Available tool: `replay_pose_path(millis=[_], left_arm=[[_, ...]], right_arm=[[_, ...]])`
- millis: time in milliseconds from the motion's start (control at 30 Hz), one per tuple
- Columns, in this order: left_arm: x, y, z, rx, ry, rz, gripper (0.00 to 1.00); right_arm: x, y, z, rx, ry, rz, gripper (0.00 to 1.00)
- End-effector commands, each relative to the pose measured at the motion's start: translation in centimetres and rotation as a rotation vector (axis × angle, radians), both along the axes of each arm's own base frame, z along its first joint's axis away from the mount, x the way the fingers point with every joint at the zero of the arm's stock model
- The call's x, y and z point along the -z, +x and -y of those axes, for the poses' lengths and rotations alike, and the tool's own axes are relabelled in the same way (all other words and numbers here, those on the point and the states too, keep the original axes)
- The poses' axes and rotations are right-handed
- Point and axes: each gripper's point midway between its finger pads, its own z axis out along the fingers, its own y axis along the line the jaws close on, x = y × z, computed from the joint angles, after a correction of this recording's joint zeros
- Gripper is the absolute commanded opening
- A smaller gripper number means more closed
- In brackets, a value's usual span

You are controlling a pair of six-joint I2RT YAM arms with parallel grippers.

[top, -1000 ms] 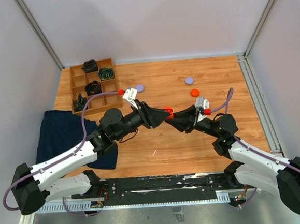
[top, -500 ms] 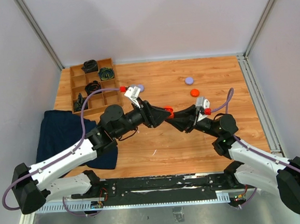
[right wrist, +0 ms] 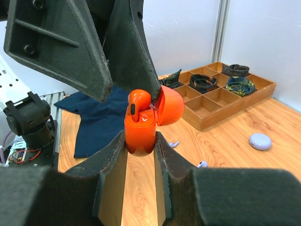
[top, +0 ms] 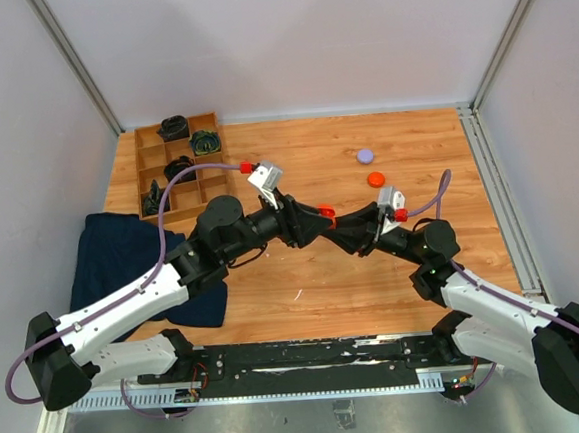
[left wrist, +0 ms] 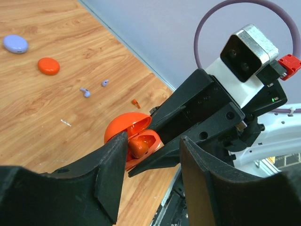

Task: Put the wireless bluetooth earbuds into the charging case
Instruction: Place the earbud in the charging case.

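My right gripper (right wrist: 141,141) is shut on the body of an orange-red charging case (right wrist: 140,132) and holds it upright above the table with its lid open. An orange-red earbud (right wrist: 138,101) sits in the case with its head sticking up. The case (left wrist: 136,139) and earbud (left wrist: 138,147) also show in the left wrist view. My left gripper (left wrist: 153,146) is open, its fingers either side of the case top, one finger right beside the earbud. From above, the left gripper (top: 313,222) and right gripper (top: 330,225) meet at the case (top: 325,213). Two lavender earbuds (left wrist: 85,92) (left wrist: 105,83) and one orange-red earbud (left wrist: 136,101) lie on the table.
A lavender disc (top: 365,155) and an orange-red disc (top: 375,179) lie at the back right. A second lavender disc (right wrist: 260,141) lies near the wooden compartment tray (top: 180,165), which holds black coiled bundles. A dark blue cloth (top: 122,255) lies at the left.
My left arm has turned its gripper a little at the case. My right arm and the case have barely moved.
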Motion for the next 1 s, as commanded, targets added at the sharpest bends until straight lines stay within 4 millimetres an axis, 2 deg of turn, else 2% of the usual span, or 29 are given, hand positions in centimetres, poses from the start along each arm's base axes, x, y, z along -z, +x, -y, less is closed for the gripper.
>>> replay_pose_path(millis=[0, 500, 667, 867, 967], left_arm=[[-3.1, -0.5, 0.5, 0.042, -0.036, 0.101, 0.54], [-3.3, -0.2, 0.7, 0.053, 0.005, 0.168, 0.61], [-2.7, -0.2, 0.7, 0.055, 0.029, 0.153, 0.64], [-3.3, 0.1, -0.7, 0.006, 0.058, 0.17, 0.7], [-2.6, 0.5, -1.8, -0.016, 0.099, 0.164, 0.7]], right_arm=[[-0.6, -0.8, -0.3, -0.057, 0.0, 0.026, 0.03], [-0.8, -1.4, -1.2, -0.141, -0.011, -0.005, 0.04], [-0.8, -1.3, -1.2, -0.142, -0.009, -0.014, 0.04], [-0.4, -1.0, -1.1, -0.121, -0.012, -0.025, 0.03], [-0.4, -1.0, -1.1, -0.126, -0.013, -0.029, 0.03]])
